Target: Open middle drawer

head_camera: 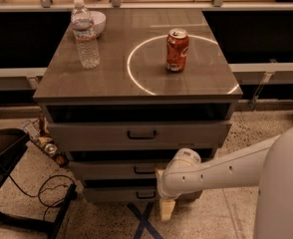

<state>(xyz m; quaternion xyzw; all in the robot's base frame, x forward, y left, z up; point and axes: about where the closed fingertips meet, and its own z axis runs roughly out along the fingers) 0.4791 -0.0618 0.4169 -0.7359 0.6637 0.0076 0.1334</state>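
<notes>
The middle drawer (111, 170) is the second grey front of the wood-topped cabinet (136, 83), with a small dark bar handle (144, 171). A dark gap shows above its front. My white arm reaches in from the right, and its wrist (182, 172) covers the drawer's right end. The gripper (166, 208) hangs below the wrist, pointing down at the floor, in front of the bottom drawer's (111, 195) right part. It sits below and to the right of the middle handle and does not touch it.
On the cabinet top stand a water bottle (85, 34), a white bowl (96, 21) and a red soda can (177, 50) inside a white light ring. A black chair (7, 158) and cables (47, 193) lie to the left. Blue tape (144, 223) marks the floor.
</notes>
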